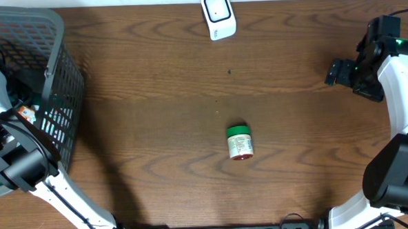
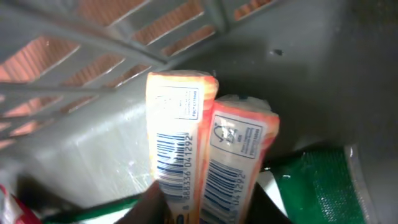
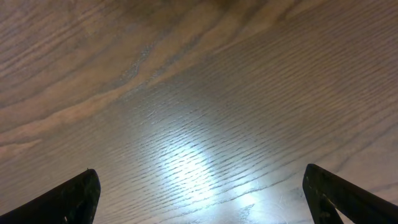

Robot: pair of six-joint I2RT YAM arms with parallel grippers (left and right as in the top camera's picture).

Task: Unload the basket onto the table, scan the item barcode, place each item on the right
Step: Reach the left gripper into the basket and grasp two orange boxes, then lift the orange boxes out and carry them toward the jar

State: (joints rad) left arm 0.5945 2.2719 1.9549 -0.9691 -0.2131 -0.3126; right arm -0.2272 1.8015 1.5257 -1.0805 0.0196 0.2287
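In the left wrist view, a twin orange-and-white packet with a barcode printed on each half fills the middle. My left gripper is down inside the grey basket, its dark fingers pressed against both sides of the packet. From overhead a bit of that orange packet shows by the left gripper. The white barcode scanner lies at the table's far edge. My right gripper hovers at the far right, open over bare wood.
A small jar with a green lid lies on its side in the middle of the wooden table. Inside the basket a green packet lies beside the orange one, with the basket's grey wall close behind.
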